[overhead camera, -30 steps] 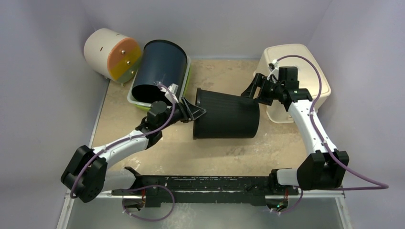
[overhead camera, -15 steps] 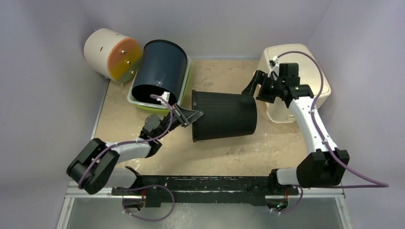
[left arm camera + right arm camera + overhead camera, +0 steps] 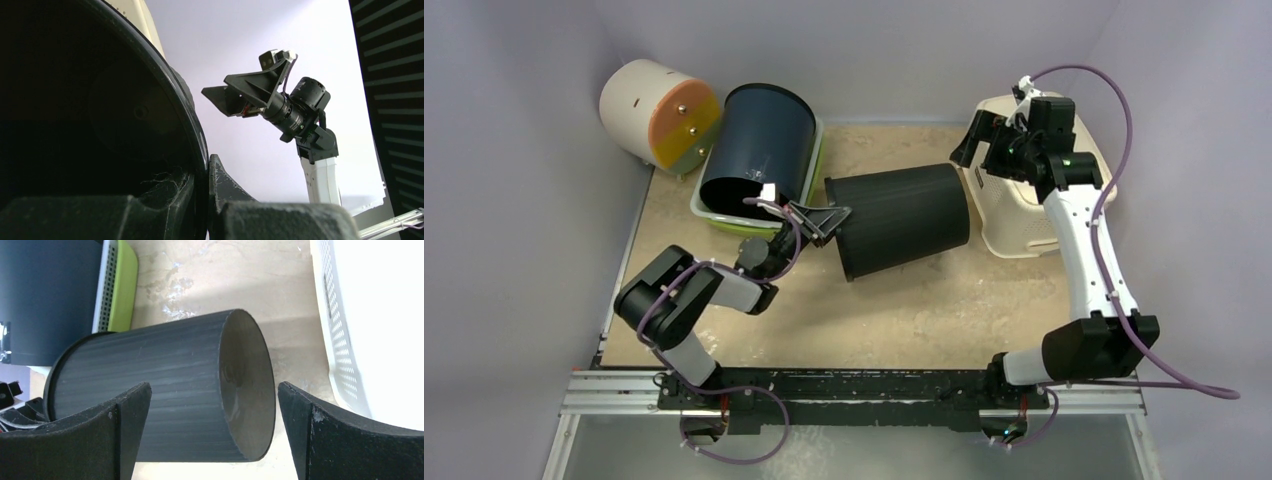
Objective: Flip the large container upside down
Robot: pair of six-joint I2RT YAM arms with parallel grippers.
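Note:
The large black ribbed container (image 3: 904, 220) lies on its side in the middle of the table, its mouth to the left and its base toward the right. My left gripper (image 3: 829, 220) is shut on the rim at the mouth. In the left wrist view one finger is inside and one outside the rim (image 3: 196, 130), pinched tight at my left gripper (image 3: 207, 167). My right gripper (image 3: 972, 140) is open and empty, raised above the container's base end. In the right wrist view the container (image 3: 165, 385) lies below my right gripper (image 3: 214, 387), apart from both fingers.
A dark blue container (image 3: 759, 150) lies in a green tray (image 3: 707, 210) at the back left, beside a cream cylinder (image 3: 659, 112) with an orange end. A white perforated basket (image 3: 1044, 210) stands upside down at the back right, close to the container's base.
My left arm has risen slightly and turned, still gripping the rim. The container's base has swung toward the back right. My right gripper has risen and moved back right, away from the container.

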